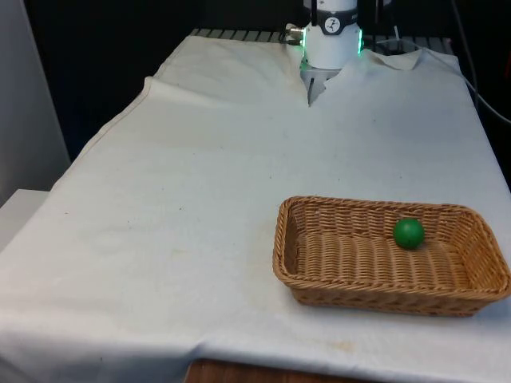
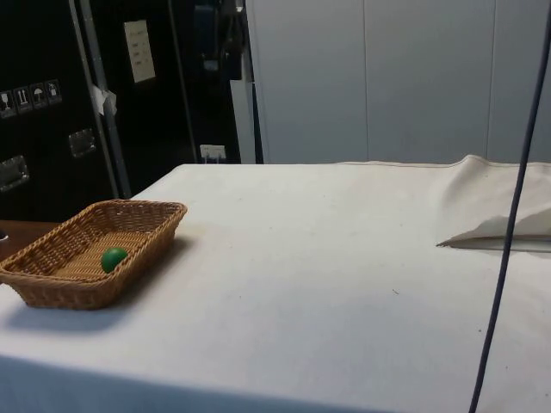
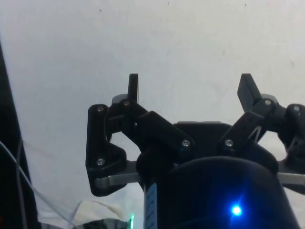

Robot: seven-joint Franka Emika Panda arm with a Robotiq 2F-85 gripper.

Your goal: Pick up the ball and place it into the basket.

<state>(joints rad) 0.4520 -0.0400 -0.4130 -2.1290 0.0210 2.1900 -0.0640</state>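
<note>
The gripper (image 3: 190, 88) has its two fingers spread wide with nothing between them, over bare white cloth (image 1: 200, 199). Well away from it, the green ball (image 1: 408, 233) sits inside the wicker basket (image 1: 335, 295) at the table's opposite end

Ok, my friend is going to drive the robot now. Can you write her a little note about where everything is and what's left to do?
Gripper: fingers open, holding nothing, with bare white cloth beyond them.
Ball: green, already lying inside the wicker basket, touching nothing else.
Basket: sits near the table's front edge, on the front view's right.
Done: the ball is in the basket, so the job looks finished.
Left: nothing to pick up or place. Probably just leave the arm parked.
</note>
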